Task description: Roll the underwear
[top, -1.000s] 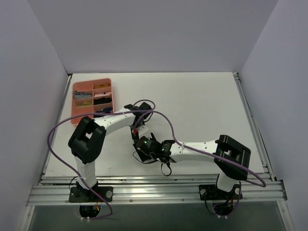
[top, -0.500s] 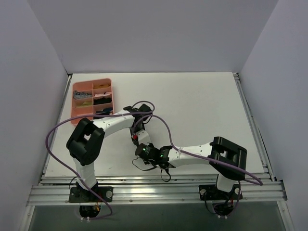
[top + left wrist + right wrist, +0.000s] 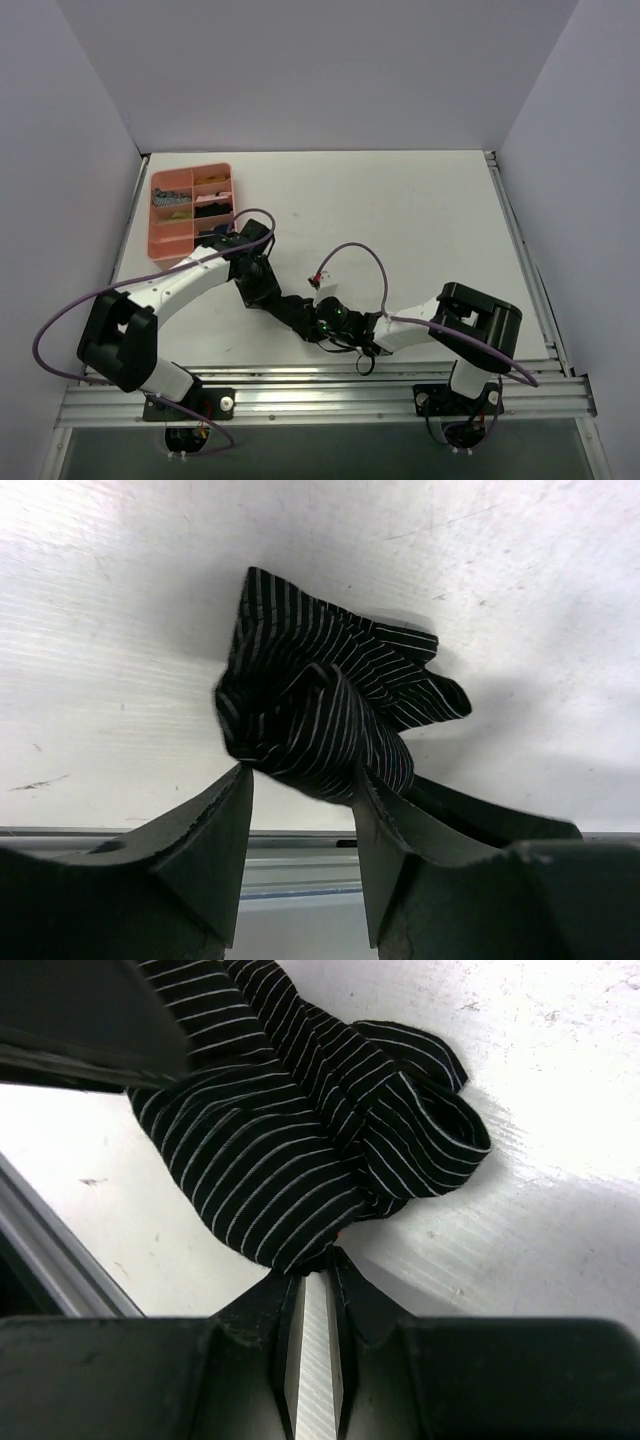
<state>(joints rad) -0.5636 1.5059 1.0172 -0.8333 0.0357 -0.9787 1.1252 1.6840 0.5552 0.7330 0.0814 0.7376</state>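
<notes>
Our right fingers (image 3: 262, 1305) pinch the bunched underwear (image 3: 270, 1150) by its edge on the desk (image 3: 540, 1210); our left fingers (image 3: 215, 830) stand open around it.

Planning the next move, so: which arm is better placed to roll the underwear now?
Right, likely: the right gripper is pinched shut on the near edge of the underwear, ready to turn it. The left gripper stands open and grips nothing.
</notes>
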